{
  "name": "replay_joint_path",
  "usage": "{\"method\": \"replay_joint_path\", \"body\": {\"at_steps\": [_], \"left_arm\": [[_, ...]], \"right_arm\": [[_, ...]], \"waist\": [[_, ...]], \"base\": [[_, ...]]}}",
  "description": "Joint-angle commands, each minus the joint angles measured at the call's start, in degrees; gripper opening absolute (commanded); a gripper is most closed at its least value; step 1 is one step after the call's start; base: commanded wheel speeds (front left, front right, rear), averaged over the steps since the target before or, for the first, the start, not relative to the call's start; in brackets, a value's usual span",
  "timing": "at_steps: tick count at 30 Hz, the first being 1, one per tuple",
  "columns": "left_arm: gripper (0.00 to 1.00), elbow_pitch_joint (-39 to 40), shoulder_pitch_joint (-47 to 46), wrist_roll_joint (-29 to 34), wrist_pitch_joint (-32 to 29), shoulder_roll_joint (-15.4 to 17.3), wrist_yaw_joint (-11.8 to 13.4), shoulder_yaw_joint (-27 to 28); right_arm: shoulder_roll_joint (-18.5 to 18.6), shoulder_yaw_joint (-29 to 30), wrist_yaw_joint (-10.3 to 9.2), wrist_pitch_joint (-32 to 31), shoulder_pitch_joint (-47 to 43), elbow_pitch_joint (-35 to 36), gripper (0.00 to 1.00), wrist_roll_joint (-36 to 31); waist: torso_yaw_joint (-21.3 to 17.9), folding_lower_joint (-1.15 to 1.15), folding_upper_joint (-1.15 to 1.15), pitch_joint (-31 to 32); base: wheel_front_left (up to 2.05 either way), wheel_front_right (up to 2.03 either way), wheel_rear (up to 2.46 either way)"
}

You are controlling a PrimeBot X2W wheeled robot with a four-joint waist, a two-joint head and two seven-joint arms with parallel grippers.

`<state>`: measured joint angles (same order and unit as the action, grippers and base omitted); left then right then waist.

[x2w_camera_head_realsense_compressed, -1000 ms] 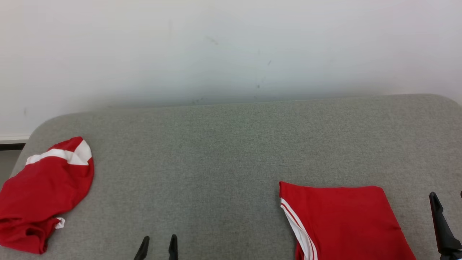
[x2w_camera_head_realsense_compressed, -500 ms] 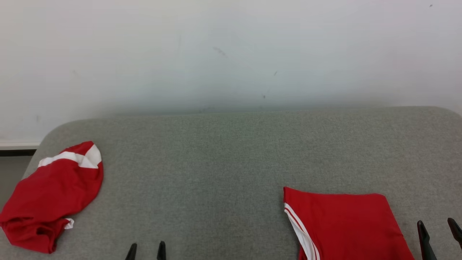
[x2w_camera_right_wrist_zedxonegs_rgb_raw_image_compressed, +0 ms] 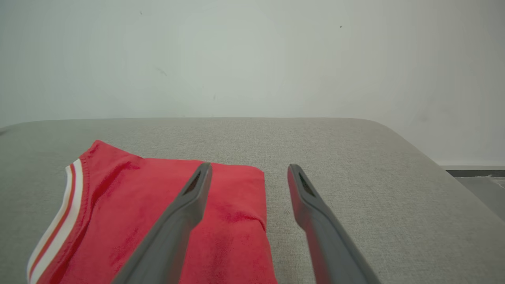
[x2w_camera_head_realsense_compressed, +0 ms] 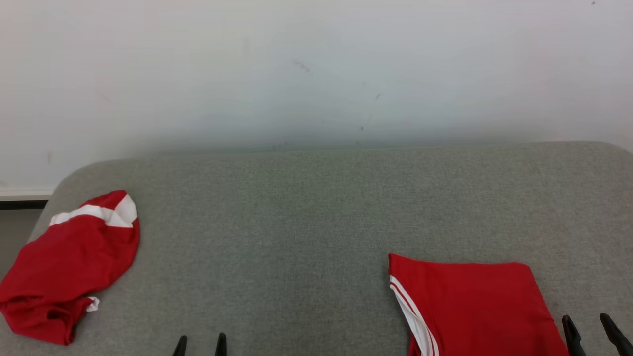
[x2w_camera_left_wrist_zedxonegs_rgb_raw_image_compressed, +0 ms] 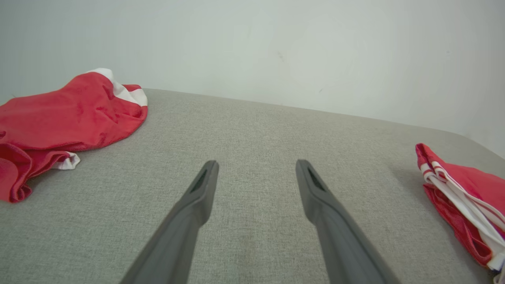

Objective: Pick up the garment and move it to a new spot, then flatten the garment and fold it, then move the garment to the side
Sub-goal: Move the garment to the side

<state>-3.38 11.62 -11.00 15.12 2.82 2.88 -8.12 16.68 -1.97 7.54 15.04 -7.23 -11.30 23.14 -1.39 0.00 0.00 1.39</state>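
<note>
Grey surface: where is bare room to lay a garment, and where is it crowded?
Bare: the middle of the grey surface, between the crumpled red garment at left and the folded red garment at near right, and the strip along the wall. Crowded: near right, by the right gripper.

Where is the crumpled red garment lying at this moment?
In the head view, the crumpled red garment lies at the left end of the grey fabric surface, to the left of the left pincer and the folded red garment.
</note>
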Motion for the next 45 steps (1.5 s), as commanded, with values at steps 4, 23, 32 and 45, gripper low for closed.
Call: {"method": "replay_joint_path", "body": {"at_steps": [4, 23, 32, 45], "left_arm": [[1.00, -0.3, -0.7, 0.8, 0.0, 0.2, -0.3, -0.5], [1.00, -1.9, -4.7, 3.6, 0.0, 0.2, -1.3, -0.3], [1.00, -2.0, -5.2, 3.0, 0.0, 0.2, -1.3, -1.0], [1.00, -0.1, -7.6, 2.1, 0.0, 0.2, -0.6, -2.6]], "right_arm": [[6.7, -5.3, -0.12, -7.7, 4.3, -2.7, 1.00, 12.6], [15.8, -15.5, -0.12, -35.8, 15.4, -12.4, 1.00, 42.0], [13.0, -21.2, -0.06, -35.8, 19.4, -14.0, 0.00, 45.8], [19.9, -27.7, -0.07, -28.8, 29.6, -14.6, 0.00, 40.5]], "waist": [[0.2, 0.00, 0.00, -1.6], [5.6, 0.00, 0.00, -7.6], [7.1, 0.00, 0.00, -7.6], [2.5, 0.00, 0.00, -11.5]], "base": [[0.00, 0.00, 0.00], [0.00, 0.00, 0.00], [0.00, 0.00, 0.00], [0.00, 0.00, 0.00]]}}
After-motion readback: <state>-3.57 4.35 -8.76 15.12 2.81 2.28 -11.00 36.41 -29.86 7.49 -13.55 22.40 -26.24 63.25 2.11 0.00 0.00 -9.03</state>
